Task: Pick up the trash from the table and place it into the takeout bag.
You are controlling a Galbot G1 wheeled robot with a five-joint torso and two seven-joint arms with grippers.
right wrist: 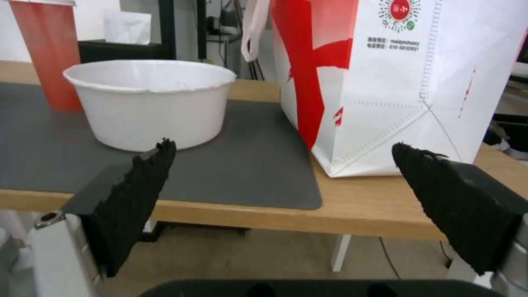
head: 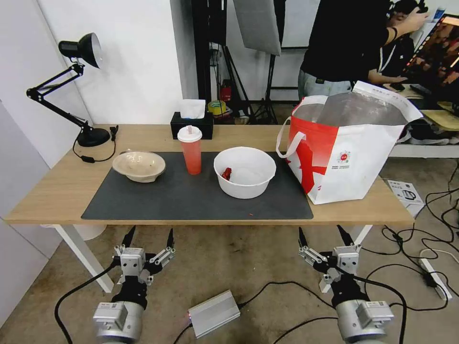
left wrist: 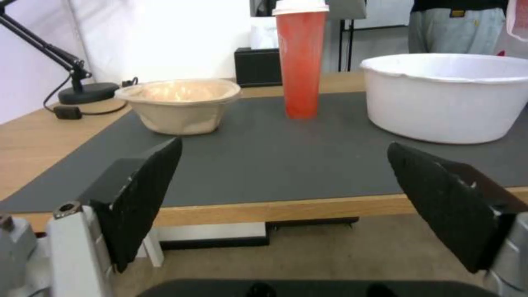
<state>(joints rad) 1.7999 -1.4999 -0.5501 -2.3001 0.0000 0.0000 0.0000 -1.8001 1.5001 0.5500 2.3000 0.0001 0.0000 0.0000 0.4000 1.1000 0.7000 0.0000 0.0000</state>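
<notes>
1. L gripper (head: pixel 148 237): fingers spread, nothing held, in front of table's (head: pixel 48 191) front edge, toward left end.
2. R gripper (head: pixel 326 235): fingers spread too, nothing held, in front of front edge near bag.
3. Mat (head: pixel 191 200) reaches nearly to front edge; front strip of it bare.
4. On mat, L to R w/ gaps between: beige bowl (head: pixel 139 166), cup (head: pixel 191 149), white bowl (head: pixel 245 172) w/ red scrap (head: pixel 227 173).
5. Bag (head: pixel 349 148) upright at right end, mouth open, just beside white bowl.
6. Tissue box (head: pixel 191 123) at back edge, behind cup.
</notes>
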